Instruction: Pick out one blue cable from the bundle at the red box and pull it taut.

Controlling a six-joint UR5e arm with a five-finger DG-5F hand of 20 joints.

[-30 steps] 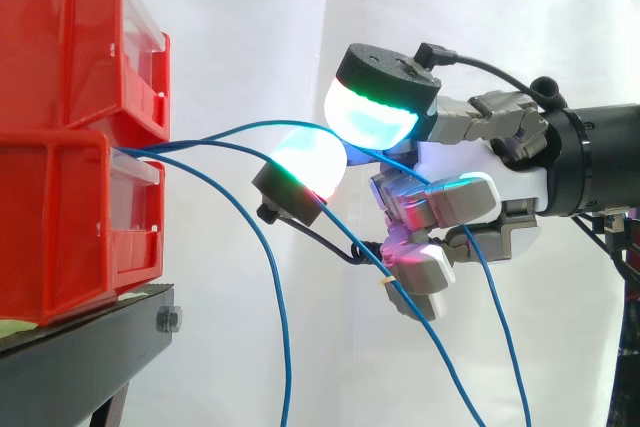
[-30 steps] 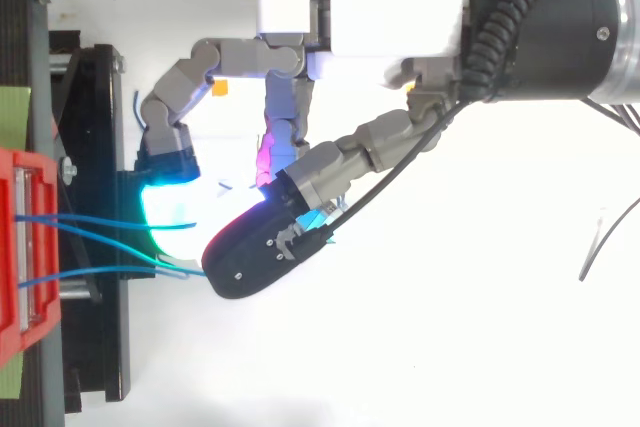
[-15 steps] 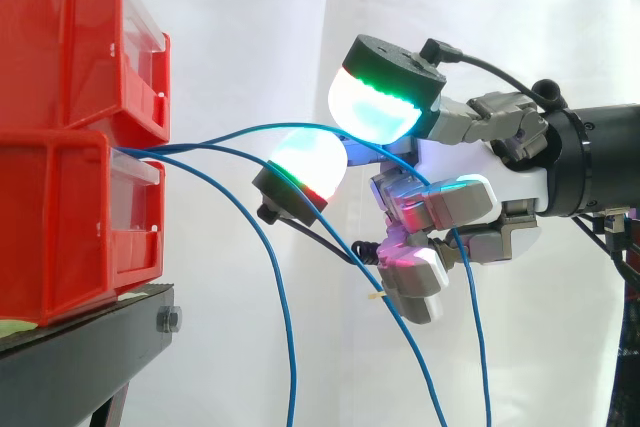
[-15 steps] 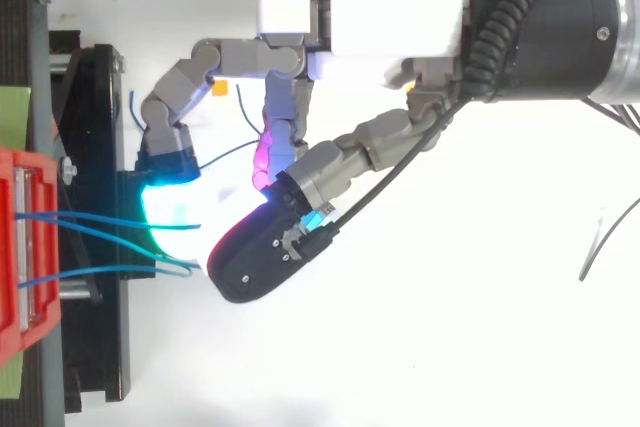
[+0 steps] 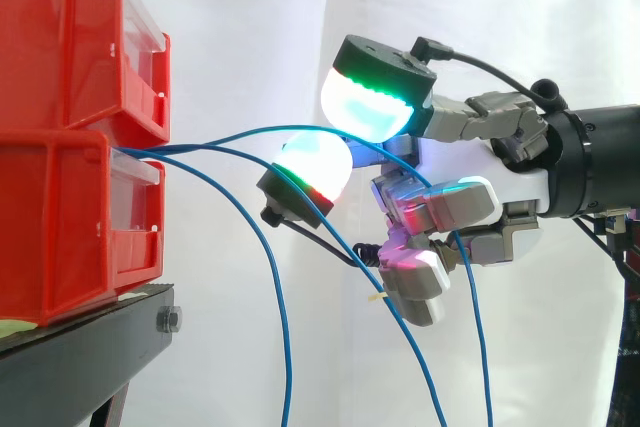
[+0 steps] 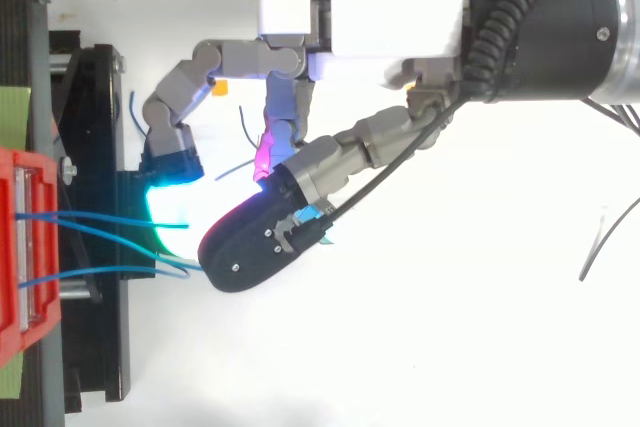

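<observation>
Several blue cables come out of the lower red bin [image 5: 60,227] at the left. One blue cable [image 5: 250,131] arcs up and right into my hand [image 5: 500,177]. It passes between the green-cyan pad [image 5: 368,107] above and the white-red pad [image 5: 312,169] below, runs through the curled fingers and hangs down at the right [image 5: 476,347]. The hand is shut on this cable, which still bows a little. In the top view the hand [image 6: 360,17] reaches left toward the bin [image 6: 20,247], with the cables [image 6: 120,220] running under its pads.
Two other blue cables [image 5: 272,277] sag from the same bin toward the floor below the hand. A second red bin [image 5: 70,37] sits on top of the lower one. Both rest on a black stand [image 5: 90,347]. A white curtain hangs behind.
The upper pad has shifted slightly left toward the bins. The hanging cable ends below the hand have swung left. The bins have not moved.
</observation>
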